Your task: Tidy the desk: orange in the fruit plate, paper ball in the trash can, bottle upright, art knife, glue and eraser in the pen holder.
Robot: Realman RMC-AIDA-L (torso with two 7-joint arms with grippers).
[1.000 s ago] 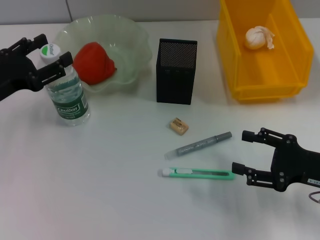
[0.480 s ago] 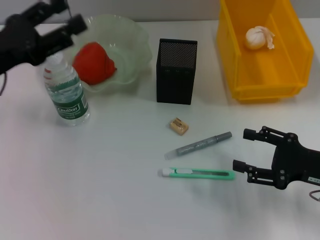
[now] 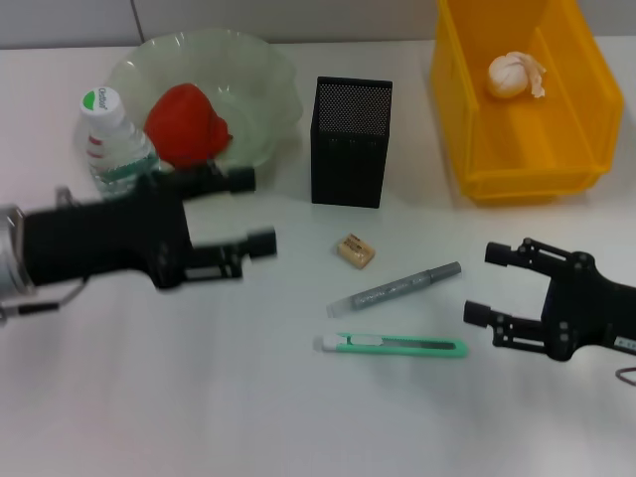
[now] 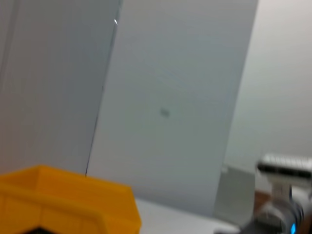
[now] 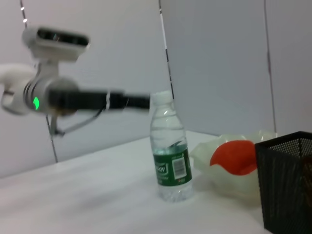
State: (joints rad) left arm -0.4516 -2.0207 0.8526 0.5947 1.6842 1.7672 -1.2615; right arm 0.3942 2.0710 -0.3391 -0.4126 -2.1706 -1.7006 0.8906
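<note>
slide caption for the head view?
Open left gripper by upright bottle; open right gripper near art knife.

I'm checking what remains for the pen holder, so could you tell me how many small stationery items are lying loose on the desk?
3, all on the desk in front of the pen holder: the eraser nearest it, then the glue, then the art knife by the right gripper.

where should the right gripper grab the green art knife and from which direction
Take the art knife across its slim mint-green body near the middle, coming straight down from above. It lies flat on the desk, white tip toward the robot's left, so only its two long edges offer the fingers a hold. The glue lies apart from it, leaving room. The open right gripper waits just past its right end.
</note>
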